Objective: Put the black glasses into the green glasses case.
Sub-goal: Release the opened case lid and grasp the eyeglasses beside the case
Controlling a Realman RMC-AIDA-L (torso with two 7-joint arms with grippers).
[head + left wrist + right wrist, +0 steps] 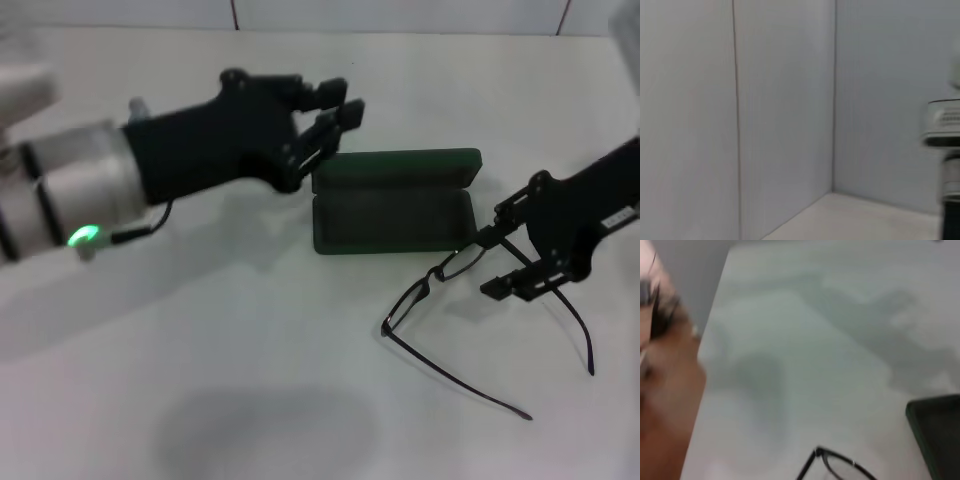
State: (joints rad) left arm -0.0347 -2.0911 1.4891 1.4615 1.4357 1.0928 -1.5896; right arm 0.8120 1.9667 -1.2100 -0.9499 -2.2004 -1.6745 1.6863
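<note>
The green glasses case (392,205) lies open in the middle of the white table (250,330), lid folded back away from me. The black glasses (430,288) lie just in front of its right end, with both temples spread towards me. My right gripper (492,264) is open, and its jaws hover above the right end of the frame. My left gripper (348,108) hovers above the table just beyond the case's back left corner, holding nothing. The right wrist view shows part of the glasses (837,466) and a corner of the case (937,435).
A blurred skin-coloured shape (667,385) sits beside the table's edge in the right wrist view. The left wrist view shows only pale wall panels, a bit of the white table and a white and black piece of equipment (946,130) at one side.
</note>
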